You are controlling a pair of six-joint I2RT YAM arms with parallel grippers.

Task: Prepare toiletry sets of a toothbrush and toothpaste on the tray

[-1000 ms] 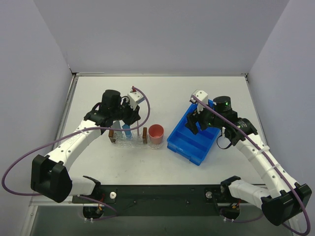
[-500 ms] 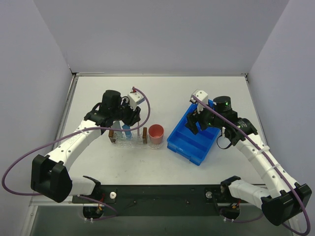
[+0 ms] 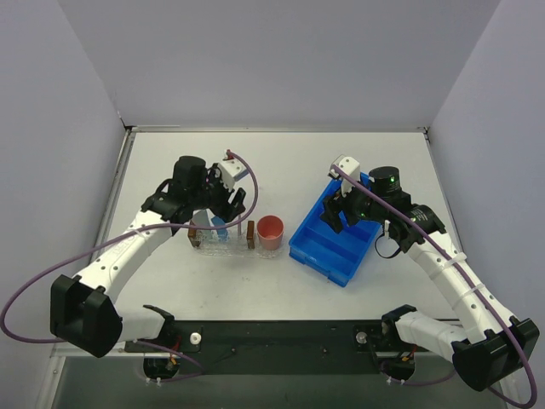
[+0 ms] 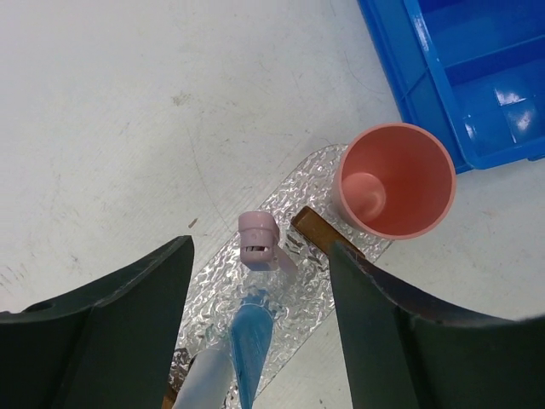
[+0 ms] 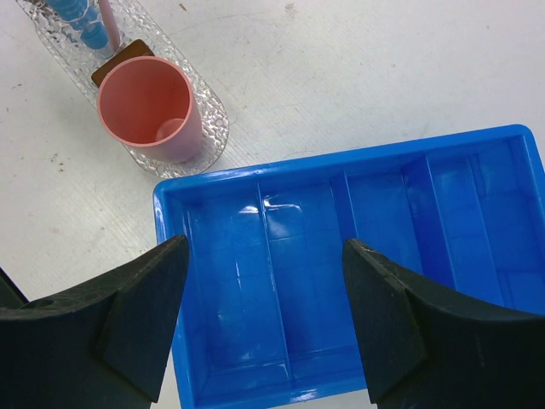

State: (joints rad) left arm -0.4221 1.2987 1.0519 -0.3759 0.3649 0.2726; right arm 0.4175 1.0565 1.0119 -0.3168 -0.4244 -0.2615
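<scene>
The clear bumpy tray (image 4: pixel 300 300) lies on the table left of the blue bin. On it the pink toothbrush (image 4: pixel 257 239) stands with its head up toward the camera. A light blue toothpaste tube (image 4: pixel 249 341) and a whitish-grey one (image 4: pixel 203 382) rise beside it. My left gripper (image 4: pixel 260 254) is open above them, a finger on each side, touching none of them; in the top view it (image 3: pixel 217 215) is over the tray (image 3: pixel 223 245). My right gripper (image 5: pixel 264 256) is open and empty above the blue bin (image 5: pixel 341 281).
A pink cup (image 4: pixel 396 179) stands on the tray's right end, next to a brown block (image 4: pixel 317 235). A second brown block (image 3: pixel 194 233) stands at the tray's left end. The blue divided bin (image 3: pixel 332 240) sits right of the cup, its visible compartments empty.
My left arm has shifted slightly to the left, its gripper opening wider over the tray. The right arm has not moved.
</scene>
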